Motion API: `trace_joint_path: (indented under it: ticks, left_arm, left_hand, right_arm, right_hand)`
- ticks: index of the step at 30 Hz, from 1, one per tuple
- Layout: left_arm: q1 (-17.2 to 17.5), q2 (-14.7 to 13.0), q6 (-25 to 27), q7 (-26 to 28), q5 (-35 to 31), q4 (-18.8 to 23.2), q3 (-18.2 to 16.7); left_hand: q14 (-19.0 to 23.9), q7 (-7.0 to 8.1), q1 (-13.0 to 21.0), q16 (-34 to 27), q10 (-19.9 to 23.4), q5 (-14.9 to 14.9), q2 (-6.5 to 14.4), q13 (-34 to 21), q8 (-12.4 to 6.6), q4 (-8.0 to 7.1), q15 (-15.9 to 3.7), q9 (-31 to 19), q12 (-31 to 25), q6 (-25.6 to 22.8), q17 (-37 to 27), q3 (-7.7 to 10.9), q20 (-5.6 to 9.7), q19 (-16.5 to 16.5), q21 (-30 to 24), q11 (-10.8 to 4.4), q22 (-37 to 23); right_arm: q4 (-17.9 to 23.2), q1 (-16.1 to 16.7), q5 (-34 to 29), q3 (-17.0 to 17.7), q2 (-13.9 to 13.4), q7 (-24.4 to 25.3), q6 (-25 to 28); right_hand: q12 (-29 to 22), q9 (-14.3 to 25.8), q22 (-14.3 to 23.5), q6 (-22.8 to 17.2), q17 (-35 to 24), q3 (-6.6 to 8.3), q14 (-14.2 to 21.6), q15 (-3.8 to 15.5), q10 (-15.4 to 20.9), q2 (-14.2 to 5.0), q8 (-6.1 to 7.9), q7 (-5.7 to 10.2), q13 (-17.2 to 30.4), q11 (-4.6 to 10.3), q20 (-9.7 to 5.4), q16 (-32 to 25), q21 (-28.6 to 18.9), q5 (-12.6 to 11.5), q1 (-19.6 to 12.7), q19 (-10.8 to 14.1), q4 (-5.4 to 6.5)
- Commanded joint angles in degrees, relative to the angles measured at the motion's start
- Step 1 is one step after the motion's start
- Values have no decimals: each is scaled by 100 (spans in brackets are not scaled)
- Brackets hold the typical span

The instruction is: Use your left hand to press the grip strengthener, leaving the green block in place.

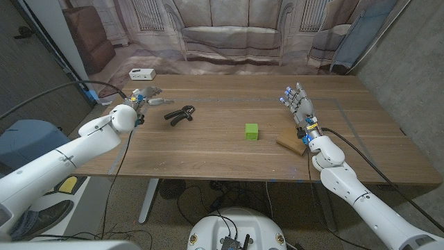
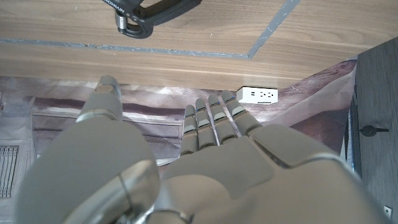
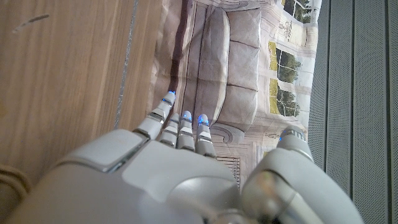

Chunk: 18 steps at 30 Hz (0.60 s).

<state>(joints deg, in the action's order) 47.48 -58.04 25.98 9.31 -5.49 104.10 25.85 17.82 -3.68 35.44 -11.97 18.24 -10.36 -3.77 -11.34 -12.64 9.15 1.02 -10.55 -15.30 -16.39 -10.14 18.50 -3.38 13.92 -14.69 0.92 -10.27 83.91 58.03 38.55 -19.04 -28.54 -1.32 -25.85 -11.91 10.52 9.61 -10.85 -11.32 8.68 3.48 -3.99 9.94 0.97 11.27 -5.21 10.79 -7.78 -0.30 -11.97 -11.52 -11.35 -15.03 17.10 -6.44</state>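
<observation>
The left hand hovers empty with fingers spread at the table's left edge, just beside the black grip strengthener, whose sprung handles will likely resist stiffly and want squeezing across both arms. Further right the green block sits well apart, out of the way. The right hand stands open, apparently above a wooden block, and a white power strip lies at the far edge.

No text or label can be read.
</observation>
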Motion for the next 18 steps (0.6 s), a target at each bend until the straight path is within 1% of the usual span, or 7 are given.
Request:
trace_joint_path:
  ticks: [1,3,4,9,10,14,18]
  left_arm:
    - [-454,-174,346,-637,-417,43,420]
    - [-525,-179,460,-712,-546,71,504]
    - [-568,-176,549,-758,-618,91,550]
    - [-776,-182,679,-1025,-892,75,751]
    - [-811,-189,615,-1072,-919,39,776]
    - [-988,-140,714,-1311,-1085,-42,913]
    - [-1118,-114,678,-1525,-1167,-144,999]
  left_hand:
    - [64,-4,13,17,41,8,-72,-28,12,-31,5,-13,30,-22,-6,-21,-20,71,-23,-9,-21]
    - [85,0,18,13,44,7,-75,-29,18,-32,-2,-13,33,-21,-6,-24,-25,103,-30,-21,-21]
    - [144,15,43,0,64,1,-77,-29,25,-28,-25,-14,35,-30,-5,-24,-45,186,-51,-48,-21]
    - [230,70,113,-7,129,-13,-94,-31,39,-13,-107,-15,33,-54,-2,-26,-57,335,-81,-126,-20]
    - [233,72,121,-4,134,-15,-98,-31,29,-12,-110,-16,34,-87,-2,-27,-60,343,-80,-120,-20]
    - [239,92,138,10,148,-18,-119,-32,-16,-16,-117,-19,42,-238,-1,-43,-62,353,-67,-101,-21]
    - [248,90,140,20,188,-18,-136,-34,-50,-26,-111,-23,39,-365,0,-60,-56,360,-54,-89,-21]
  right_arm:
    - [54,63,1,7,-9,31,-11]
    - [49,67,26,10,-1,20,-10]
    - [40,65,25,7,-1,10,-14]
    - [38,72,68,6,5,-9,11]
    - [36,71,55,0,-8,-20,14]
    - [64,86,64,4,-18,-5,39]
    - [89,99,51,9,-28,11,36]
  right_hand:
    - [2,23,19,-65,-35,9,32,-30,38,-54,18,4,12,-16,5,-30,6,28,-11,40,-24]
    - [2,23,19,-63,-35,8,31,-29,39,-54,16,6,12,-13,5,-30,7,29,-10,40,-24]
    - [3,23,19,-64,-36,7,33,-33,41,-54,16,7,12,-18,5,-30,7,30,-9,40,-24]
    - [7,24,19,-66,-37,5,34,-30,39,-56,15,7,13,-17,6,-27,10,32,-10,41,-25]
    - [7,24,19,-67,-37,5,34,-29,40,-56,15,8,13,-23,9,-27,11,32,-11,39,-25]
    - [9,24,19,-66,-37,6,35,-32,41,-61,13,0,13,-20,8,-25,13,33,-15,41,-28]
    - [8,24,19,-70,-39,5,36,-29,48,-66,13,3,13,-28,7,-25,14,34,-12,43,-25]
